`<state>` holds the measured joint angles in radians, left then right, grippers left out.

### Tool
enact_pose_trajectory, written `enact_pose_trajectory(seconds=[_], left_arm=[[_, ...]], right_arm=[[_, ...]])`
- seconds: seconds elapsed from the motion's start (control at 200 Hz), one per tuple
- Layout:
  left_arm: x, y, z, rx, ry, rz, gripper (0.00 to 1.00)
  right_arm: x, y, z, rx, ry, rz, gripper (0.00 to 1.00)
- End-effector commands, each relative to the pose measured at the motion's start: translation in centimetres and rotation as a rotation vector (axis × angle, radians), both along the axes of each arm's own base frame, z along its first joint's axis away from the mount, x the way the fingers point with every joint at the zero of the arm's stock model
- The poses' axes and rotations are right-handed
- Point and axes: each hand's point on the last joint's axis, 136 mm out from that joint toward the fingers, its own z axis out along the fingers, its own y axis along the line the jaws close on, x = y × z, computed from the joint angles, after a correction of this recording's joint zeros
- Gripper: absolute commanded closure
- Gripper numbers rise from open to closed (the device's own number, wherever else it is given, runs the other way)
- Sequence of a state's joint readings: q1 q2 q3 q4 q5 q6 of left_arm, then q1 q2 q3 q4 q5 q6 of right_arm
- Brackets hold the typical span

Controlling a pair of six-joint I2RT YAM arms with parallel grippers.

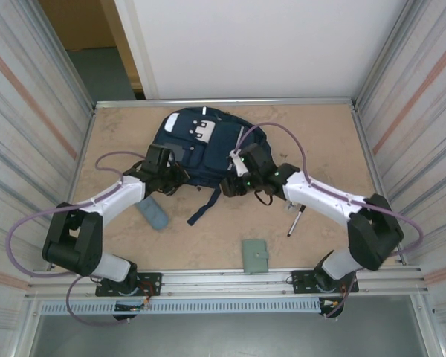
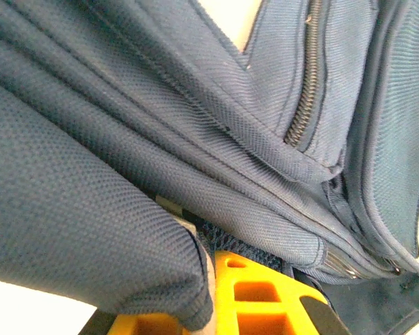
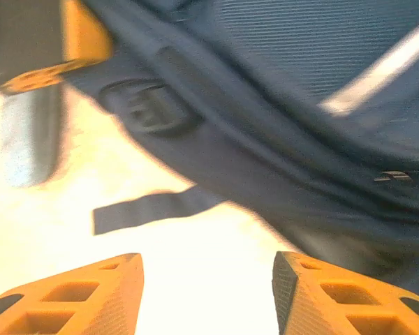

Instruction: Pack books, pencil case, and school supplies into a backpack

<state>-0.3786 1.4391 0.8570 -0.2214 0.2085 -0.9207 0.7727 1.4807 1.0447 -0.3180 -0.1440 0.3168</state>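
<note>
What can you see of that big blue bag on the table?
The backpack is navy woven fabric with pale patches, zip pockets, a reflective stripe and a loose strap trailing toward the near edge. It lies slumped on the table. The left hand is shut on a fold of its fabric; the right hand is open beside it, holding nothing.

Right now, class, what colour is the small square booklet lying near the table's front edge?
The booklet is grey-green, seen best from the top external camera.
</note>
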Motion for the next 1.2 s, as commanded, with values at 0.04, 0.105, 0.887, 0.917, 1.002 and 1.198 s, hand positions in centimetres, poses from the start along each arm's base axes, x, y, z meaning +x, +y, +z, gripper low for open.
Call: enact_pose_trajectory(seconds=[0.04,0.105,0.887,0.917,1.002,1.198], left_arm=[[-0.8,-2.2,3.9,-0.088,-0.024,-0.067,0.97],[-1.1,-2.3,4.5,-0.100,-0.003,-0.059,0.98],[-3.6,-4.3,7.2,-0.418,0.143,0.065,1.00],[-3.6,-4.4,7.2,-0.418,0.146,0.060,1.00],[-3.5,-4.4,7.2,-0.417,0.144,0.067,1.00],[-3.1,-3.3,7.5,-0.370,0.105,0.096,1.00]], right_arm=[[-1.9,1.7,-0.2,-0.010,-0.051,-0.051,0.48],[-2.1,3.5,-0.4,0.031,-0.052,-0.054,0.46],[5.9,7.3,0.0,-0.011,-0.281,-0.582,0.64],[6.0,7.7,0.2,-0.002,-0.278,-0.579,0.69],[6.3,8.2,1.0,0.015,-0.278,-0.581,0.86],[5.0,8.1,1.2,0.044,-0.180,-0.550,1.00]])
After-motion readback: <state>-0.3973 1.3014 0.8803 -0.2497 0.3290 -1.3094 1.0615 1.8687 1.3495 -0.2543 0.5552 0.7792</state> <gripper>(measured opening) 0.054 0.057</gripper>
